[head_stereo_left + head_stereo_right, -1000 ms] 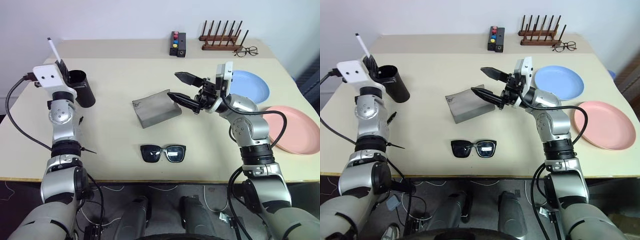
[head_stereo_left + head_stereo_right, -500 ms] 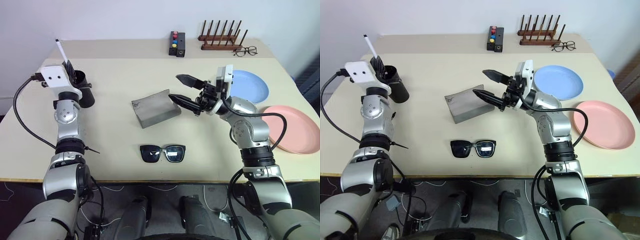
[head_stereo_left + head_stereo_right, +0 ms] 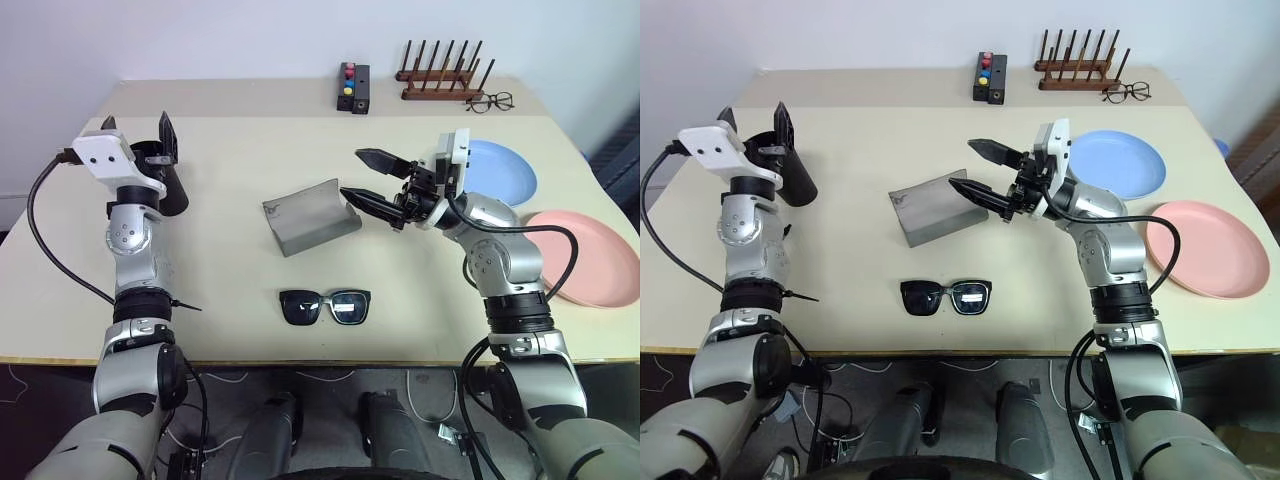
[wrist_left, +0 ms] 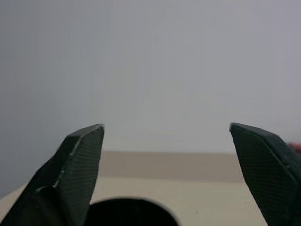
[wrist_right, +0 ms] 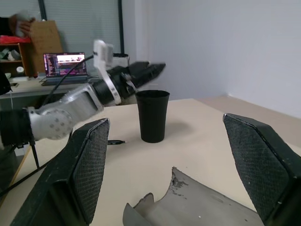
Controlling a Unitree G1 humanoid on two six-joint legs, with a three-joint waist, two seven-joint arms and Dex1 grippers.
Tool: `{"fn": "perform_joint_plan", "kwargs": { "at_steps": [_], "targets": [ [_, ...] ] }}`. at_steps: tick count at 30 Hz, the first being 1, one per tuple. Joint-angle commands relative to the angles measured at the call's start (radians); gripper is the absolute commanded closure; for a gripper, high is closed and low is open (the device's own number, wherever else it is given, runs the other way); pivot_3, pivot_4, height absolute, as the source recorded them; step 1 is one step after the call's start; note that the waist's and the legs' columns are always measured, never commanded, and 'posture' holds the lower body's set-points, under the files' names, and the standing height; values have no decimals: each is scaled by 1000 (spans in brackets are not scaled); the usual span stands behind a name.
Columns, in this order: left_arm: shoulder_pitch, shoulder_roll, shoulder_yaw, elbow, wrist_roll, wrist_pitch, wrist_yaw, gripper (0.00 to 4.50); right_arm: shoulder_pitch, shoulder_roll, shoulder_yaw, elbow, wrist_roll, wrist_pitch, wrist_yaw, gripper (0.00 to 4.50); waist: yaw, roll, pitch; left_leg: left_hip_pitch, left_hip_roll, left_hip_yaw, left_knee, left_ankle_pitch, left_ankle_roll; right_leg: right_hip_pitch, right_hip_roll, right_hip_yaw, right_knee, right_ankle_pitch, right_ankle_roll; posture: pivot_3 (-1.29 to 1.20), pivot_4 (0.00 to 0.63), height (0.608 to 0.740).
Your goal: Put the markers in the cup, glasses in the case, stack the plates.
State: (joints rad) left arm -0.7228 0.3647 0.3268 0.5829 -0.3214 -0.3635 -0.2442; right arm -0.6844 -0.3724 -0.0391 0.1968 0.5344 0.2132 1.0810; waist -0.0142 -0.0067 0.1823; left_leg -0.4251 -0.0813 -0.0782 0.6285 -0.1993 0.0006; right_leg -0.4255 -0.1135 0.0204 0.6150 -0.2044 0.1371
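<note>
Left eye view: left gripper [image 3: 137,136] hangs spread and empty above the cup [image 3: 166,180], placed for a drop, while right gripper [image 3: 365,178] waits open beside the case [image 3: 312,216].

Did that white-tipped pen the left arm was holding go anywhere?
Yes. It has left the left gripper, whose jaws now stand open over the cup; presumably it dropped inside, though I cannot see it.

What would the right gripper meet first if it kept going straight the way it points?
Probably the cup, standing ahead of the open right gripper, beyond the case lying lower; the left gripper hovers above the cup. Depth unclear.
</note>
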Motion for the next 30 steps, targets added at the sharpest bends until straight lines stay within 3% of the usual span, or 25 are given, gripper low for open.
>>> {"fn": "perform_joint_plan", "kwargs": {
  "at_steps": [1,6,12,18,23,30],
  "targets": [
    [69,24,-14,-327,-249,333,-132,43,6,-19,-23,-46,11,2,2,562,-2,0,0,0,0,0,0,0,0,0,0,0,0,0,0,0,150,740],
    [328,227,39,-649,-470,750,-260,43,29,-37,-33,-54,11,7,4,562,-25,1,0,0,1,0,-2,0,0,-1,0,1,1,0,0,0,150,740],
    [613,526,52,-863,-401,1079,-241,43,61,-42,-34,-62,10,6,4,562,-29,1,1,1,3,0,-4,0,0,-2,2,1,1,-1,-1,0,150,740],
    [755,704,115,-872,-395,1271,-330,43,90,-44,-29,-82,12,18,4,562,-20,1,1,2,3,0,-5,-2,-3,-2,2,1,-1,-3,-6,0,150,740],
    [734,740,129,-780,-344,1346,-307,43,138,-82,9,-132,18,61,77,562,-18,1,1,2,3,0,-6,-2,-3,-2,2,1,-1,-4,-7,0,150,740],
    [691,718,101,-748,-278,1385,-281,43,202,-170,62,-157,-19,51,191,562,-18,1,1,2,3,1,-7,-2,-4,-2,1,1,-1,-4,-7,0,150,740]
  ]
}}
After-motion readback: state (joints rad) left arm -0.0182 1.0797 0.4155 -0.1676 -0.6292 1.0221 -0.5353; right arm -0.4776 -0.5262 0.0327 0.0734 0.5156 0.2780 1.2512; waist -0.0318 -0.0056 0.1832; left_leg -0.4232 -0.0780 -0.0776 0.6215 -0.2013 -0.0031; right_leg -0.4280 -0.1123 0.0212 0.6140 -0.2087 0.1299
